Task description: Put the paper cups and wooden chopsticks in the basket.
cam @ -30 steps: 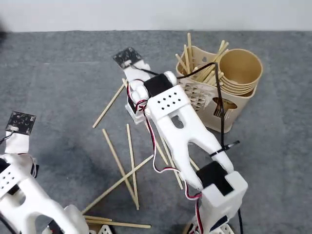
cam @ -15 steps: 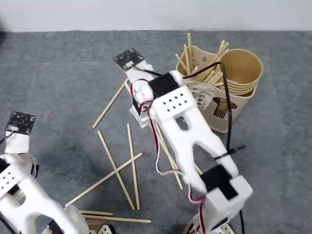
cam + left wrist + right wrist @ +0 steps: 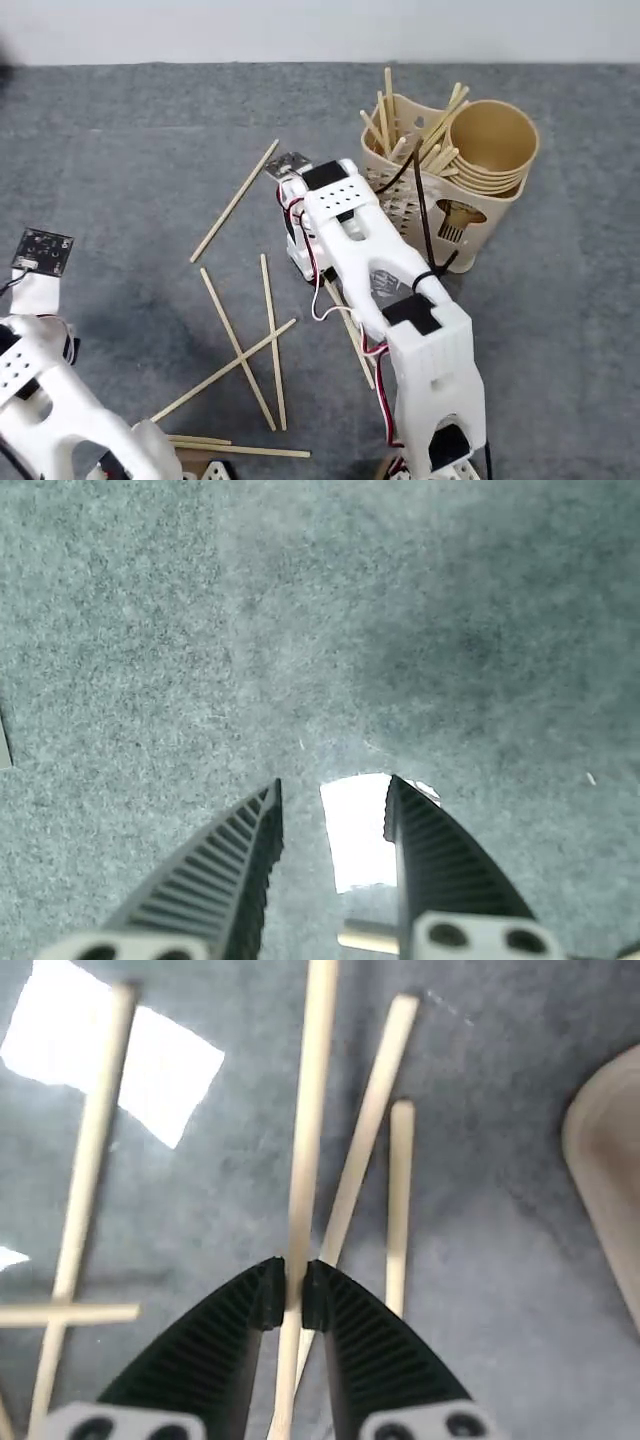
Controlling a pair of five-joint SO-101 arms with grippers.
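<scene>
The held chopstick (image 3: 305,1150) is clamped between the jaws of the right gripper (image 3: 292,1288). The jaws are closed down to the width of the stick and grip it on its shaft, and the stick runs straight out from the jaw tips over the grey mat (image 3: 480,1290). A second chopstick (image 3: 368,1130) lies on the mat and converges on the held one at the jaw tips, with a third chopstick (image 3: 399,1200) just beside it. Farther off, a fourth chopstick (image 3: 90,1160) crosses a fifth chopstick (image 3: 60,1312). The basket (image 3: 610,1150) shows as a pale wall at the edge of the right wrist view, near the held stick. In the high view the basket stands on the mat at the far right. The paper cups (image 3: 495,150) are stacked upright in one side of it, and a bundle of chopsticks (image 3: 400,125) leans in the other side with its tips above the rim. The right arm (image 3: 370,270) reaches across the mat with its wrist just beside the basket wall and covers its own gripper. On the open mat, a single chopstick (image 3: 235,200) lies alone, and three crossed chopsticks (image 3: 237,348) lie nearer the arm bases. The left arm (image 3: 50,410) is at the near left, well apart from the basket. The left gripper (image 3: 330,800) has its jaws moderately apart with nothing between them, above bare mat.
</scene>
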